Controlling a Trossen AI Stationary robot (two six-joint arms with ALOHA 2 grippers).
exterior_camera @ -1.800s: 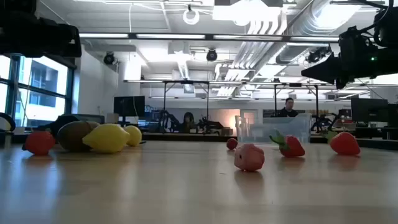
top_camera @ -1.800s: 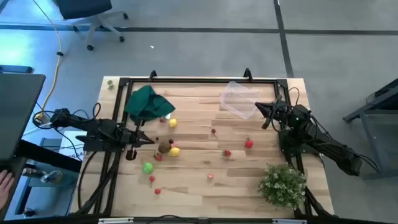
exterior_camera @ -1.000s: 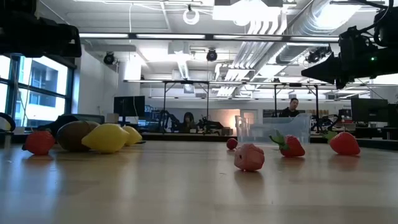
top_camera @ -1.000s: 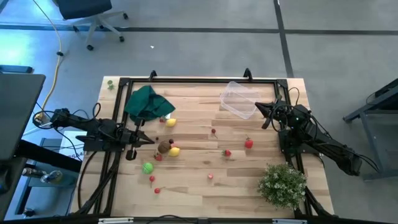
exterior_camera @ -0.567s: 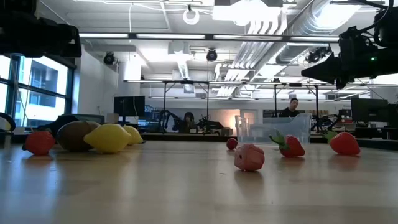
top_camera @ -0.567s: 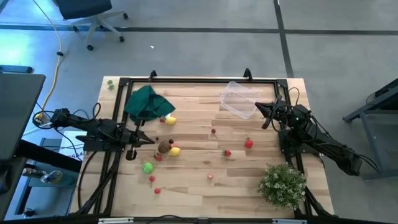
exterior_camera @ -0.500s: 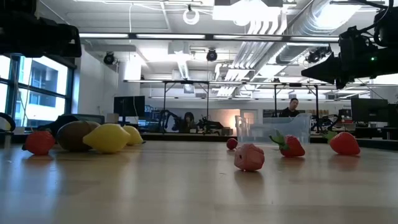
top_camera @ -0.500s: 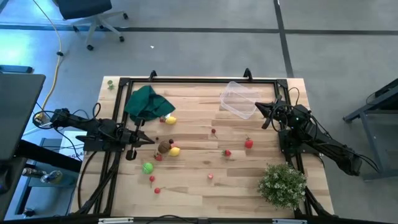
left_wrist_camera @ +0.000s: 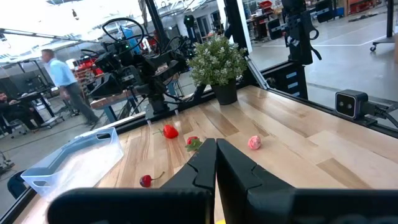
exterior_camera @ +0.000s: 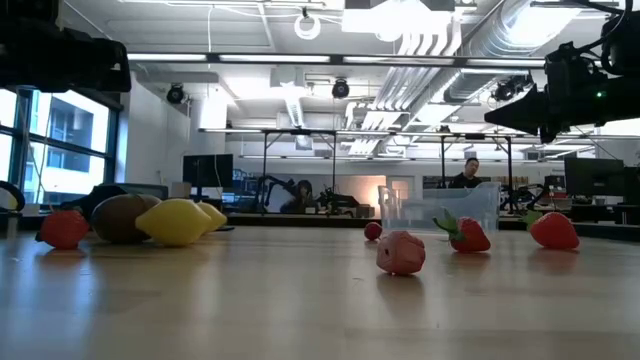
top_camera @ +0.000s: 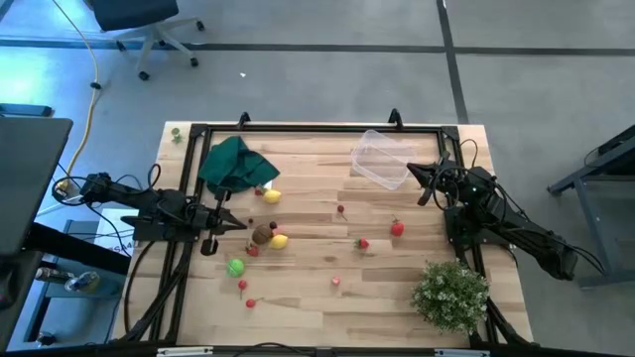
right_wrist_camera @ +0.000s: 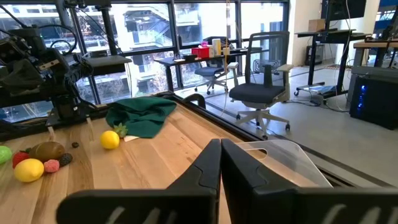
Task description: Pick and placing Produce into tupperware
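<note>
Only the small yellow fruit point(top_camera: 272, 195) at the green cloth point(top_camera: 234, 165) has crept slightly; both arms are unmoved. Left gripper point(top_camera: 241, 227) and right gripper point(top_camera: 412, 170) jaws are together, empty. Tupperware point(top_camera: 382, 159) lies at the desk's point(top_camera: 317, 288) one o'clock, produce point(top_camera: 266, 234) scattered toward nine. Jaws should be parted before descent.

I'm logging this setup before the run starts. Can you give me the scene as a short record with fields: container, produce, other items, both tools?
container: clear tupperware, far right of table, empty
produce: scattered on the wood; lemon, kiwi, green piece, red strawberry, none in the tub
other items: dark green cloth, leafy plant
left tool: shut, holding nothing, near the kiwi
right tool: shut, holding nothing, beside the tub
</note>
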